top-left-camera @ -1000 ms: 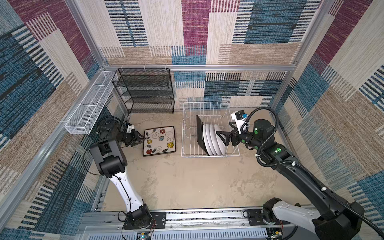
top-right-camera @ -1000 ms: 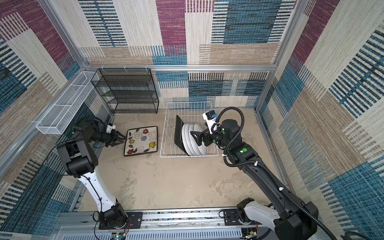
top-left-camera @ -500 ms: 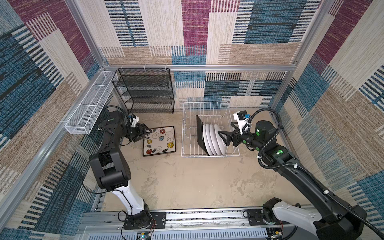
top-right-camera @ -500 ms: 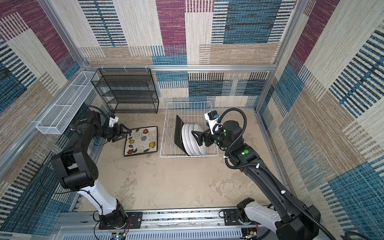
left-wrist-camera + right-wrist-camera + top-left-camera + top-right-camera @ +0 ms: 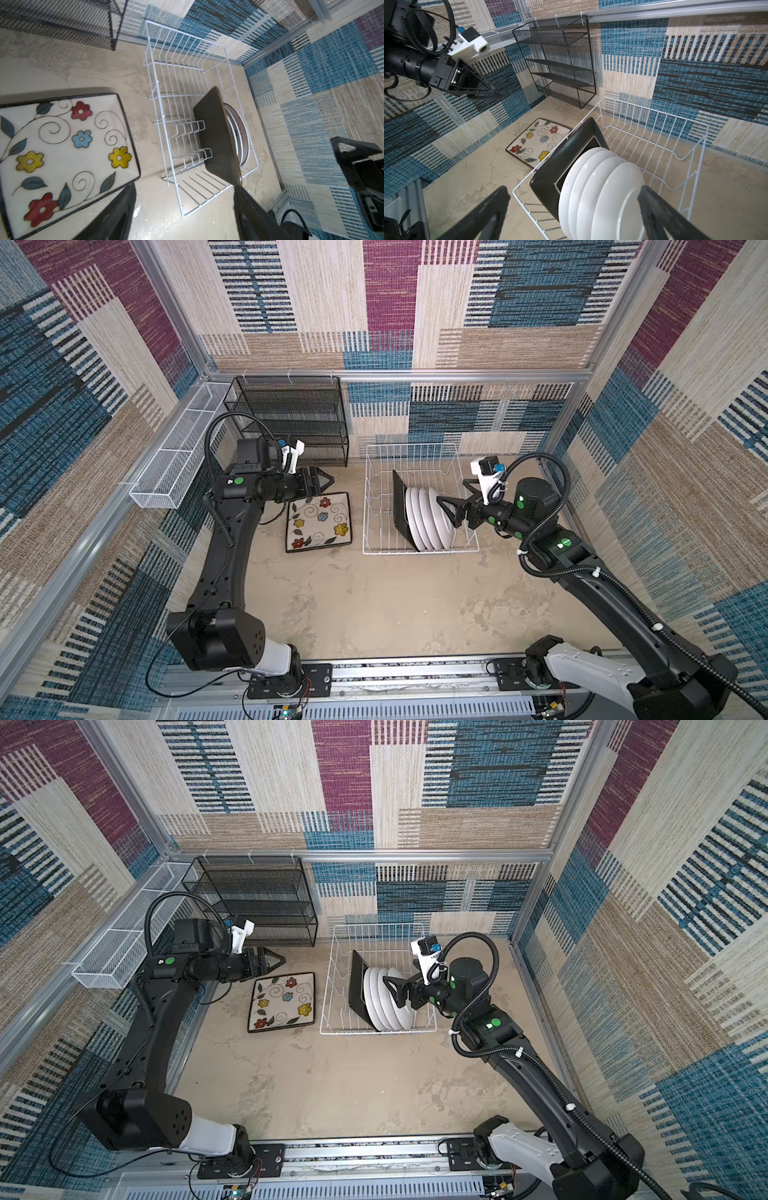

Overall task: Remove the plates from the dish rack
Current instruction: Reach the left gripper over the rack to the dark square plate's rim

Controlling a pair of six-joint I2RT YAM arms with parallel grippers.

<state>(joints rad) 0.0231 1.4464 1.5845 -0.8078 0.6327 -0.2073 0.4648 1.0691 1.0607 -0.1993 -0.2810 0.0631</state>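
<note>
Plates point(image 5: 428, 522) on edge in dish rack point(image 5: 415, 456), row end-on to spread-open right gripper point(image 5: 446, 512); left gripper point(image 5: 328, 481) open, empty.

Black mesh shelf unit point(image 5: 291, 423) point(image 5: 257, 903) stands at the back left of the table point(image 5: 374, 605), several tiers, flat against the back wall. White zip ties point(image 5: 556, 17) tie its top edge to the aluminium frame bar point(image 5: 415, 375). Long narrow white mesh basket point(image 5: 178, 460) point(image 5: 120, 944) runs along the left frame rail above table level, split into compartments, with its far end just beside the shelf unit's top corner. Table is beige and mottled with darker blotches. Walls point(image 5: 390, 302) are woven patchwork in blue, maroon, beige and stripes. Metal rail point(image 5: 415, 674) runs along the near edge, with a slotted grille under it.
</note>
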